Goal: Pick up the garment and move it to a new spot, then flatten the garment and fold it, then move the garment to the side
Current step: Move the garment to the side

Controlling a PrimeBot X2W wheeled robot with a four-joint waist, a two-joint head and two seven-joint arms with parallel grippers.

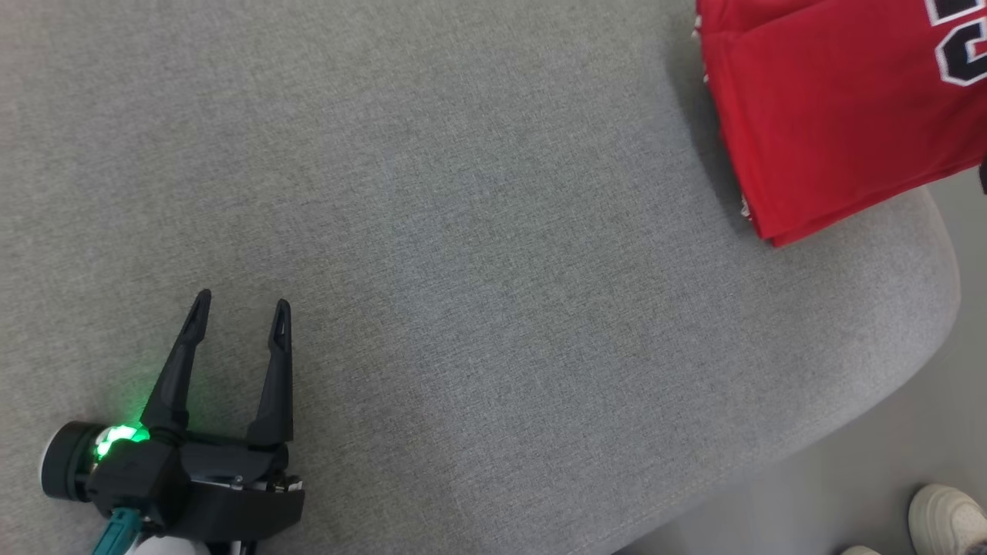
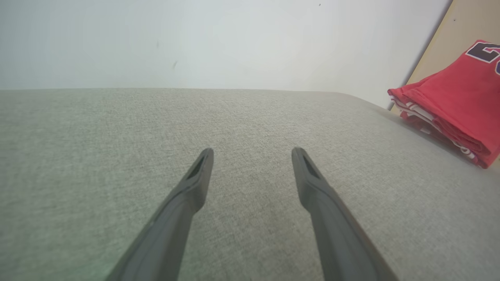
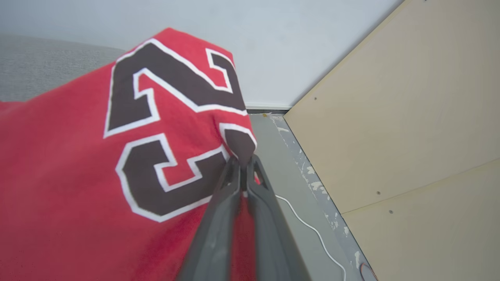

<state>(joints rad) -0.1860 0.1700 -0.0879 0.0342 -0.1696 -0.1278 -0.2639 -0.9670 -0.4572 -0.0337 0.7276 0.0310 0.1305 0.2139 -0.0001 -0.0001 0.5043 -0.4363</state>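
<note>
Now right gripper [image 3: 244,166] — jaws closed — pinches the garment [image 3: 58,203].

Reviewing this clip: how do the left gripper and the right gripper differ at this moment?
Opening: the left gripper stands wide open; the right gripper is closed tight.
Load: the left gripper holds nothing; the right gripper pinches a fold of the red jersey.
Place: the left gripper is over bare grey cushion, away from the red jersey; the right gripper is at the red jersey.
Both are dark, long and two-fingered.
</note>
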